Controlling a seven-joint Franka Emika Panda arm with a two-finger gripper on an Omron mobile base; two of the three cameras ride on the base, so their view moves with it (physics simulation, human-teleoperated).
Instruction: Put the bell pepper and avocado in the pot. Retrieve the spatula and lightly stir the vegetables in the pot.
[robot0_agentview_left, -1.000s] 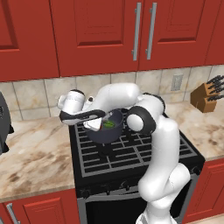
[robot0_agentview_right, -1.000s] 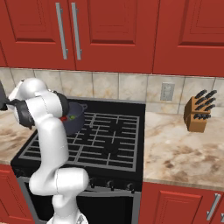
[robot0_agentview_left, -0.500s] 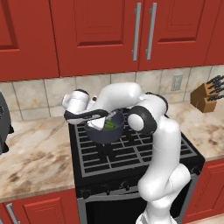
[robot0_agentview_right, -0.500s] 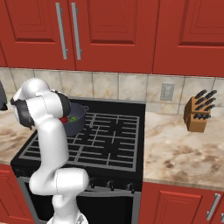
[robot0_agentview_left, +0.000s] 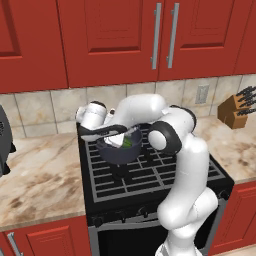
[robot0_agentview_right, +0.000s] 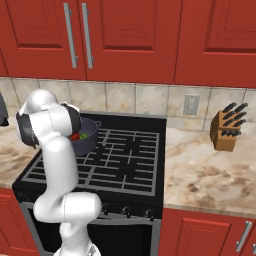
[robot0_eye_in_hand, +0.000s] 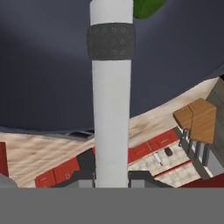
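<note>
The dark grey-blue pot (robot0_agentview_left: 119, 153) stands on the back left burner of the stove (robot0_agentview_left: 150, 180). In it lie the green avocado (robot0_agentview_left: 128, 143) and the red bell pepper (robot0_agentview_right: 75, 136). My gripper (robot0_agentview_left: 90, 129) hangs at the pot's left rim, shut on the white spatula (robot0_agentview_left: 115, 141). The spatula's blade reaches down into the pot beside the avocado. In the hand view the spatula's handle (robot0_eye_in_hand: 110, 109), with a dark band, runs up from my gripper (robot0_eye_in_hand: 111, 177) into the pot's dark inside (robot0_eye_in_hand: 43, 65). The avocado (robot0_eye_in_hand: 148, 6) sits at the top edge there.
A wooden knife block (robot0_agentview_left: 235, 110) stands on the marble counter (robot0_agentview_right: 210, 175) right of the stove. Red cabinets hang above. A dark appliance (robot0_agentview_left: 4, 145) sits at the left edge. My arm's elbow (robot0_agentview_left: 170, 132) hovers over the stove's back.
My hand has moved right toward the pot with the spatula, and the blade now sits inside the pot next to the avocado.
</note>
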